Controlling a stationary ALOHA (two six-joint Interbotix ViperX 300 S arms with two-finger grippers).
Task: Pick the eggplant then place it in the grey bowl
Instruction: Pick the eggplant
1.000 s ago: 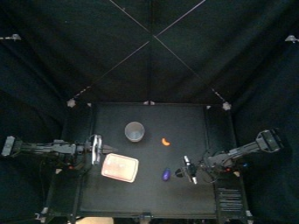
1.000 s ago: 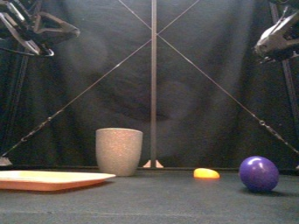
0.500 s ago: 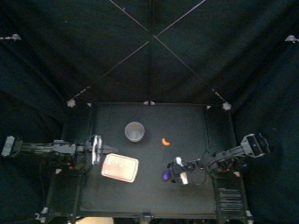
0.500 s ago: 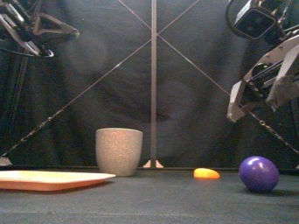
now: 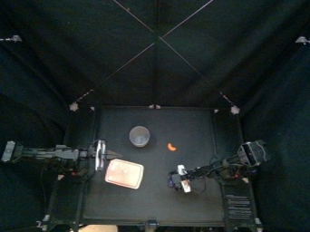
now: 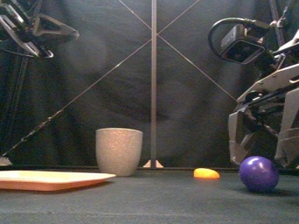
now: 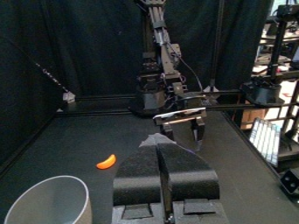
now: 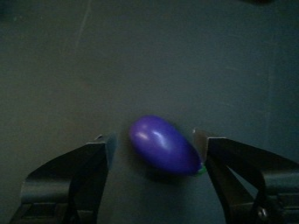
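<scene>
Between spread, empty jaws of R pincer sits purple eggplant; smooth, rounded, so off-centre squeeze may squirt it out.

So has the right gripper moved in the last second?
Yes. The right gripper has dropped from well above the eggplant to straddle it, jaws open.

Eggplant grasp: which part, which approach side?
Grip the eggplant across its fat middle, coming straight down from above. It's a smooth egg shape lying on the table, so the ends would likely slip. The right gripper is over it, open fingers either side of that middle.
</scene>
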